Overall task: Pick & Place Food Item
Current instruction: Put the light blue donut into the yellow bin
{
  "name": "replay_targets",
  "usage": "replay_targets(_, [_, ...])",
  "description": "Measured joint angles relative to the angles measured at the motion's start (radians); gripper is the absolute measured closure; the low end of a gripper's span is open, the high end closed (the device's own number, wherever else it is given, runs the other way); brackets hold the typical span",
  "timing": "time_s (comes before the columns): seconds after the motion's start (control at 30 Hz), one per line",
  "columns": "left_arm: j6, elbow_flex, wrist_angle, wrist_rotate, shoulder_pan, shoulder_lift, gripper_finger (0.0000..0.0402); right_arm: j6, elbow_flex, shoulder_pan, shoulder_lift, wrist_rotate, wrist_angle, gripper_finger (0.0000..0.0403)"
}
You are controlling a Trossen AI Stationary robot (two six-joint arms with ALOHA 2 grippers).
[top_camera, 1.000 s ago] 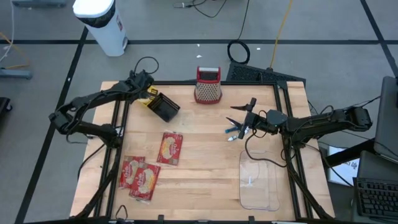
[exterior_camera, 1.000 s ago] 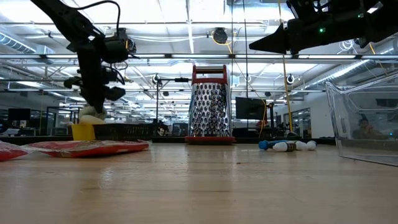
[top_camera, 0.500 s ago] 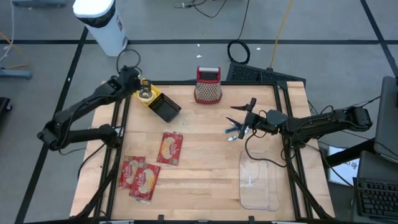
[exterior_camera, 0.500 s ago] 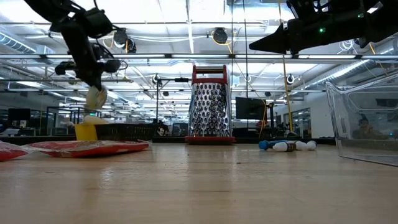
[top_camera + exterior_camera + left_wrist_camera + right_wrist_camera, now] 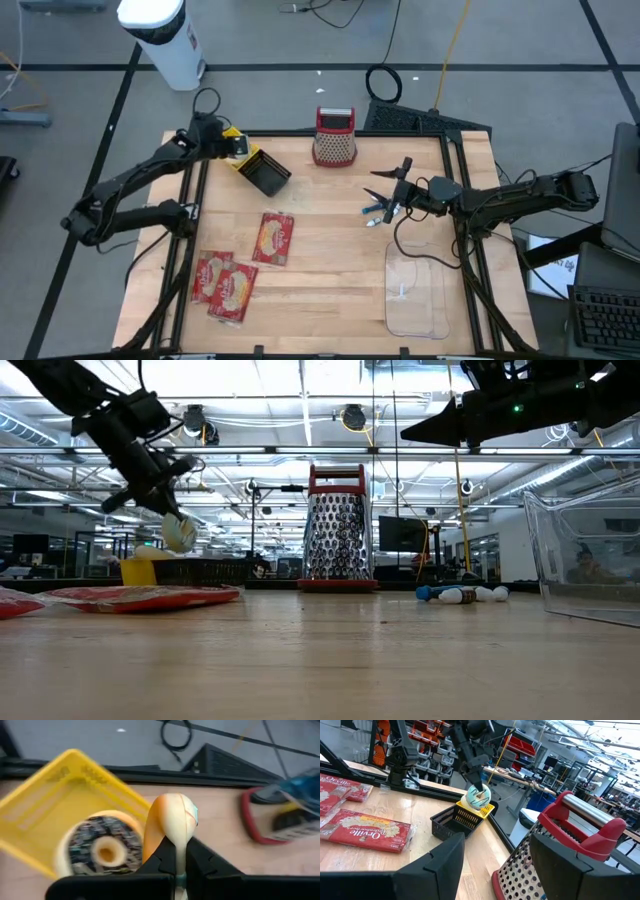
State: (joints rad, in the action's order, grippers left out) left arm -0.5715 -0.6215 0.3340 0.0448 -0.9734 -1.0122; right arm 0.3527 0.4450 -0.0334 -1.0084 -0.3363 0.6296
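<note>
Left gripper [image 5: 176, 851] clamped on a pale glazed donut [image 5: 171, 822], lifted above the yellow basket [image 5: 240, 152] at the tabletop's [image 5: 330, 262] far left corner; second donut [image 5: 97, 850] inside. Right gripper [image 5: 384, 185] hangs with fingers apart near the right edge, nothing between them.

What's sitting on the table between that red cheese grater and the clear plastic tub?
In the high view, a small cluster of blue and white items lies between the grater and the clear tub, with the right gripper hovering open over them. Otherwise bare wood.
</note>
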Motion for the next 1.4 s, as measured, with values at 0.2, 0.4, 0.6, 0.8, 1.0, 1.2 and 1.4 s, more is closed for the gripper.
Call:
replay_targets(0.2, [-0.018, 0.035, 0.009, -0.041, -0.018, 0.000, 0.0391, 0.000, 0.000, 0.000, 0.000, 0.000, -0.008, 0.0190])
replay_targets(0.4, [0.012, 0.038, 0.058, -0.125, -0.027, 0.000, 0.0361, 0.001, 0.000, 0.000, 0.000, -0.001, -0.007, 0.0190])
replay_targets(0.6, [0.015, 0.038, 0.061, -0.125, -0.027, 0.000, 0.0355, 0.001, 0.000, 0.000, 0.000, 0.000, -0.007, 0.0191])
replay_targets(0.8, [0.024, 0.038, 0.062, -0.124, -0.027, 0.000, 0.0342, 0.001, 0.000, 0.000, 0.000, -0.001, -0.007, 0.0191])
replay_targets(1.0, [0.040, 0.038, 0.069, -0.123, -0.026, 0.000, 0.0296, 0.001, 0.000, 0.000, 0.000, -0.001, -0.007, 0.0190])
replay_targets(1.2, [0.012, 0.038, 0.043, -0.124, -0.026, 0.000, 0.0264, 0.001, 0.000, 0.000, 0.000, -0.001, -0.007, 0.0190])
replay_targets(1.4, [0.012, 0.039, 0.030, -0.124, -0.027, 0.008, 0.0253, 0.001, 0.000, 0.000, 0.000, -0.001, -0.007, 0.0190])
